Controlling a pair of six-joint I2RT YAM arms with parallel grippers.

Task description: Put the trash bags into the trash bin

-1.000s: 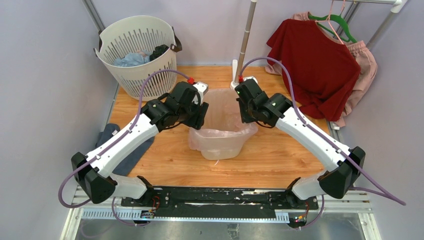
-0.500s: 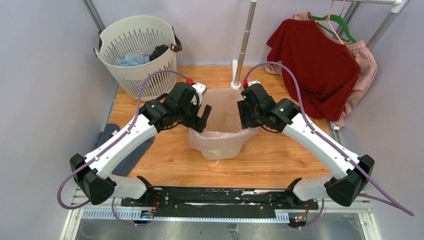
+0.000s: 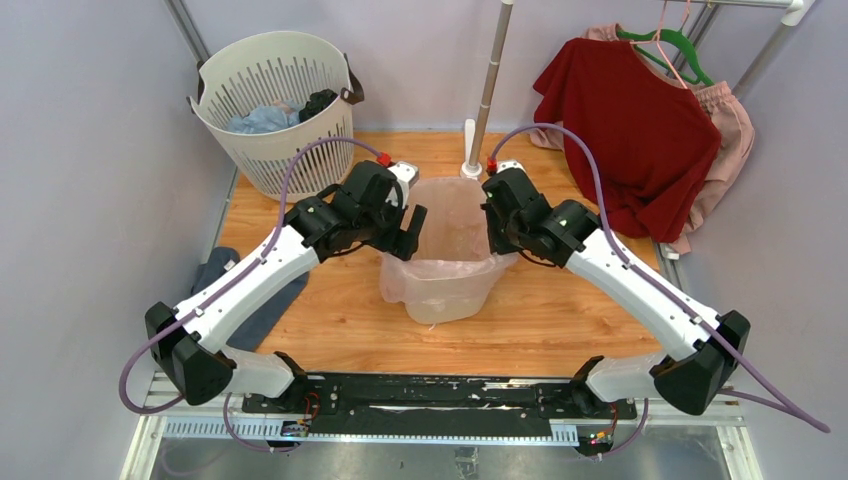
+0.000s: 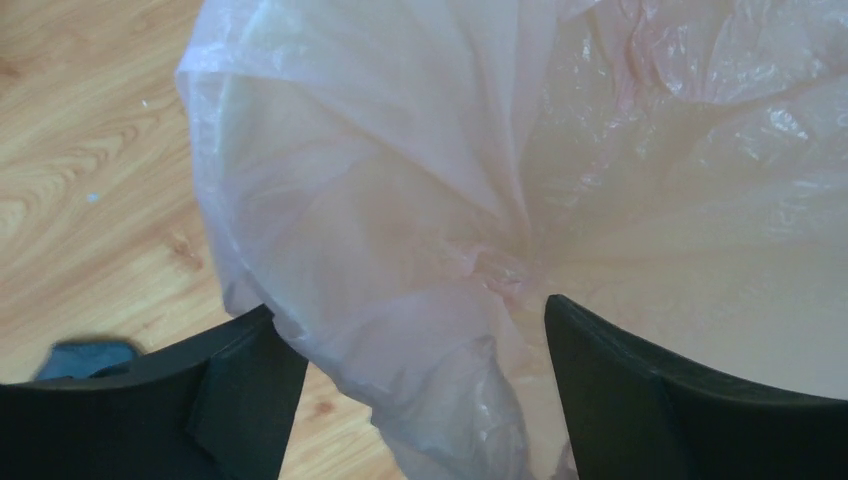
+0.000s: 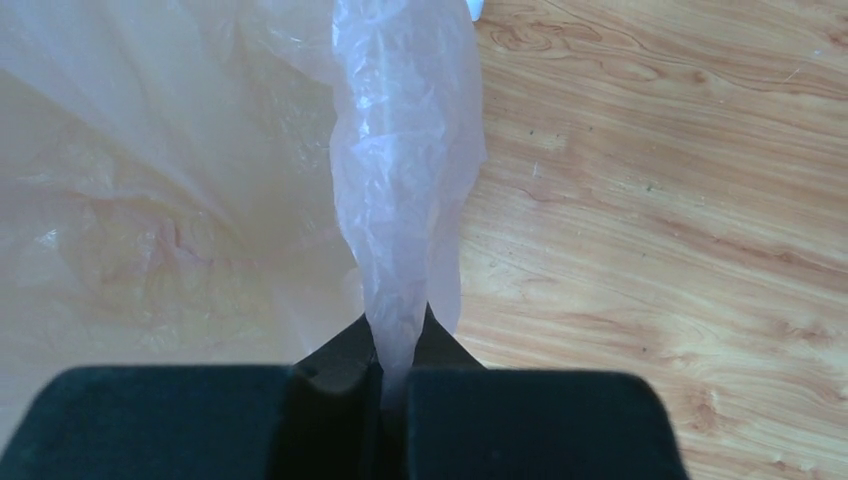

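**Risks.** The trash bag (image 3: pixel 400 283) is held on one side only. The right gripper (image 5: pixel 395 375) is clenched on a thin, twisted strand of film at the right of the rim. The left gripper (image 4: pixel 420 380) stands released, its jaws wide apart with a loose fold of bag between them and no pinch on it.

- If the right arm pulls outward or upward, the film may stretch or tear at the pinch. It may equally drag the unheld left side off the rim and into the trash bin (image 3: pixel 445 308).
- If the left jaws close where they stand, they may catch several layers at once, bunching the film rather than spreading it.
- The bin looks light. A one-sided pull could tip it or slide it across the table (image 3: pixel 340 300).

**Condition of the bag.** It is thin, pale pink, translucent and heavily creased. It sits in the bin at mid-table between the two grippers, its mouth open upward. Film is draped over the near and left sides of the rim and hangs in slack folds down the outer wall. Whether the far edge is seated I cannot tell.

**Surroundings.** A white slotted basket (image 3: pixel 270 150) stands well apart at the far left, a blue-grey cloth (image 3: pixel 212 268) lies at the left table edge, and a red shirt (image 3: pixel 630 130) hangs at the far right. None of them touches the bin.
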